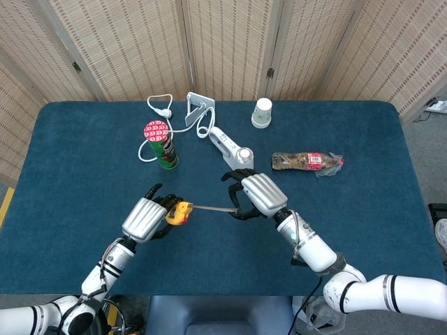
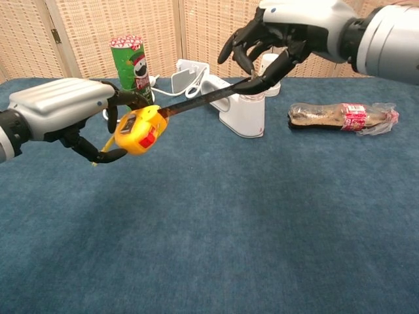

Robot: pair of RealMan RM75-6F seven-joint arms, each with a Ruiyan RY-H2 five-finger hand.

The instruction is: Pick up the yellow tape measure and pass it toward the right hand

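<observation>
Head view first: yellow tape measure (image 1: pixel 178 213) held above the blue table (image 1: pixel 363 209) in the left hand (image 1: pixel 144 218), fingers wrapped around the case. Thin blade (image 1: pixel 209 207) pulled out of the case to the right, its end pinched in the fingertips of the right hand (image 1: pixel 260 195), other fingers curled. Further back on the table, a green chip can (image 1: pixel 160 145) standing upright, a white cable (image 1: pixel 155 112) beside it, a white device (image 1: pixel 229 144), a white paper cup (image 1: pixel 262 112) and a crushed plastic bottle (image 1: pixel 307 162) lying flat. Chest view next: same tape measure (image 2: pixel 137 130) gripped in the left hand (image 2: pixel 69 118), clear of the table surface. Dark blade (image 2: pixel 200 100) stretched up and to the right, ending between thumb and a finger of the right hand (image 2: pixel 275 39). Green can (image 2: pixel 131 62) behind the left hand, bottle (image 2: pixel 340 116) below the right arm.
</observation>
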